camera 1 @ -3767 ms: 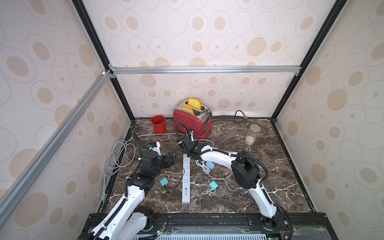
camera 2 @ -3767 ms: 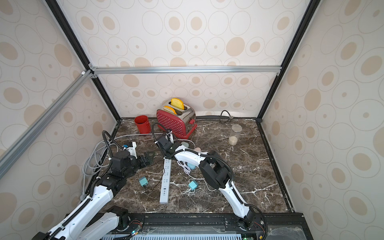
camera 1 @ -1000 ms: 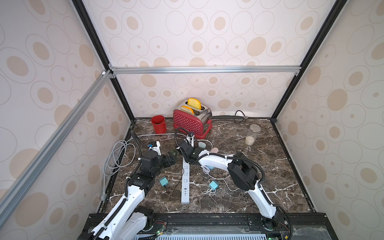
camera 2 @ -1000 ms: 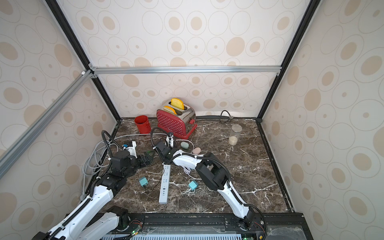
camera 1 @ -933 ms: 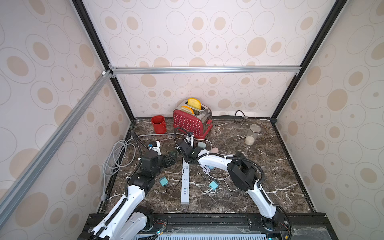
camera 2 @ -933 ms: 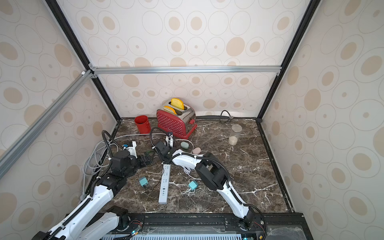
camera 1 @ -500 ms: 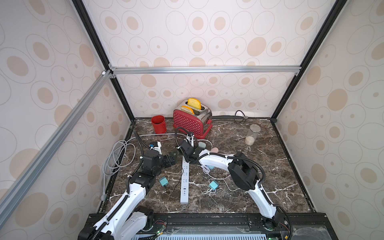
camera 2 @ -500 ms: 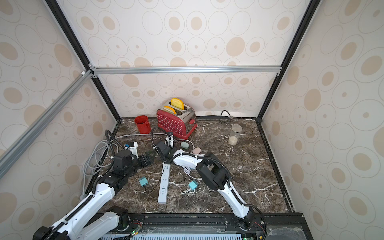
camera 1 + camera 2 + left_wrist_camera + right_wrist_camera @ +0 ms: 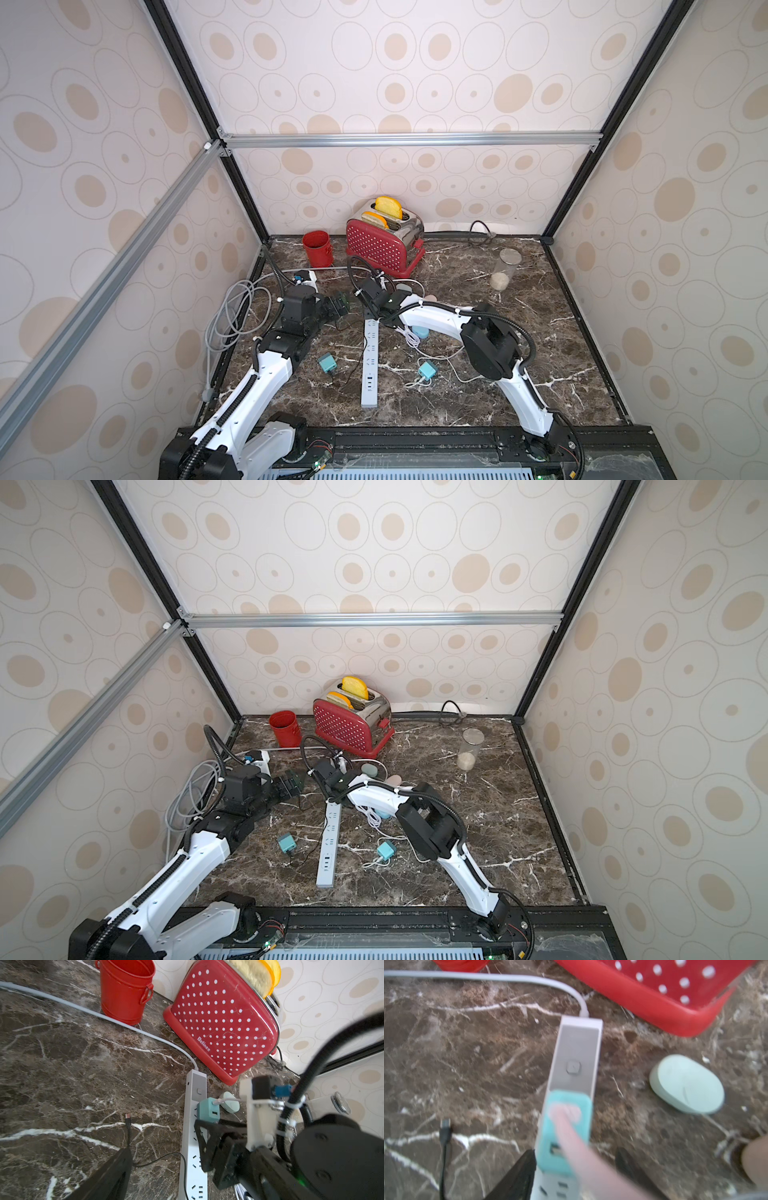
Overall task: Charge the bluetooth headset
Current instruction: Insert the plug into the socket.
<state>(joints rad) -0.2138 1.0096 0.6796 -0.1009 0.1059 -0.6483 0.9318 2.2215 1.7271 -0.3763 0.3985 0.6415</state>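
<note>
Right wrist view puts the bluetooth headset's pale mint-green oval charging case [image 9: 687, 1084] flat on the dark marble tabletop [image 9: 467, 1053]. It is smooth, with its lid closed. It lies just beside the switch end of the long white power strip [image 9: 577, 1047] and near the red polka-dot toaster [image 9: 664, 997]. A teal square charger adapter [image 9: 583, 1109] sits plugged into the strip, and a white cable [image 9: 571, 1136] leaves its top. Whether that cable reaches the case I cannot tell. The right gripper [image 9: 575, 1153] straddles the adapter, jaws spread wider than it, with a gap on 1 side. In a top view the left gripper [image 9: 341, 305] hangs wide and empty, apart from the strip. 1 black USB cable [image 9: 127, 1121] lies loose nearby.
</note>
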